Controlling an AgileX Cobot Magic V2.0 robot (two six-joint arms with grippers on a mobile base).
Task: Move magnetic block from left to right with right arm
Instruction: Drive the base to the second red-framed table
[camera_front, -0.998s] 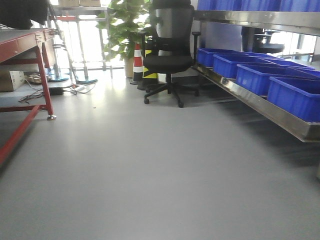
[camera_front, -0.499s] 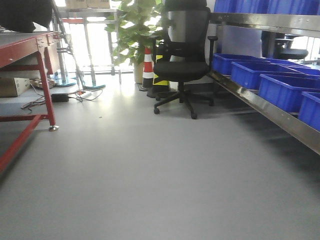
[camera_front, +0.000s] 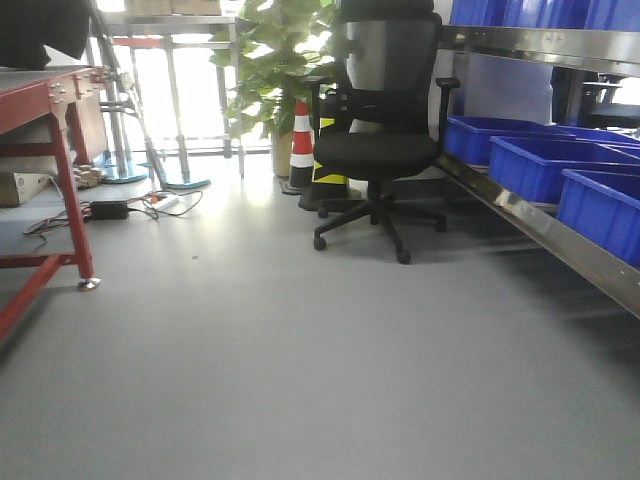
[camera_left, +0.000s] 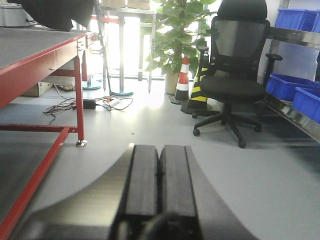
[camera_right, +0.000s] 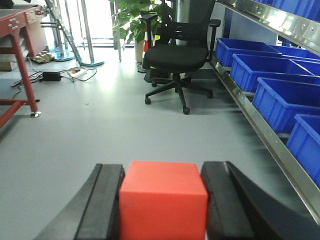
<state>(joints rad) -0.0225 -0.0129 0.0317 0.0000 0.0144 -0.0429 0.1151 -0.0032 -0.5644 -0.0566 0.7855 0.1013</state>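
Pickup looks done: the right gripper (camera_right: 163, 170) clamps the magnetic block (camera_right: 163, 205) at its wrist view's bottom centre, the left gripper (camera_left: 159, 150) sits closed and empty, and the set-down seems not yet done

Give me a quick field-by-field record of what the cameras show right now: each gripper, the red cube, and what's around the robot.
right gripper: shut on the magnetic block, one finger on each side of it
left gripper: shut, holding nothing
ahead: black office chair, traffic cone, potted plant
to the left: red-framed table, cables on the floor near it
to the right: blue bins on a metal shelf
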